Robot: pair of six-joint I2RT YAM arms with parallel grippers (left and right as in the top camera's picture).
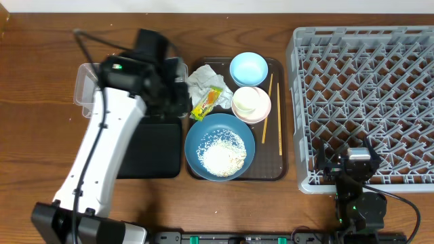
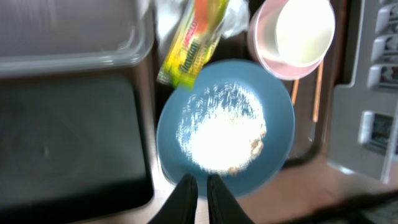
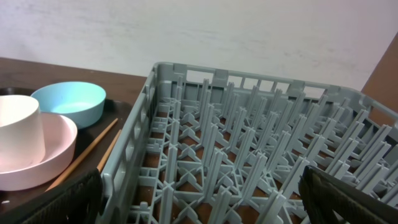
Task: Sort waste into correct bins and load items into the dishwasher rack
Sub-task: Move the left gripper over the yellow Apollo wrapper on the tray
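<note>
Brown wood table [image 1: 41,81], pale wall [image 3: 186,31] behind; L gripper [image 2: 200,186] pinched together (R gripper [image 3: 199,200] spread wide).

Even, soft light in the overhead view; the left wrist view is blurred, glare washing out the rice [image 2: 221,134].

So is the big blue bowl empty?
No. The large deep-blue bowl holds a heap of loose white rice in its middle.

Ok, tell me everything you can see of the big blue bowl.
The big blue bowl is round, deep blue and smooth, standing upright at the near left of the brown tray. A heap of white rice fills its middle. One end of the snack wrapper seems to reach its back rim.
</note>
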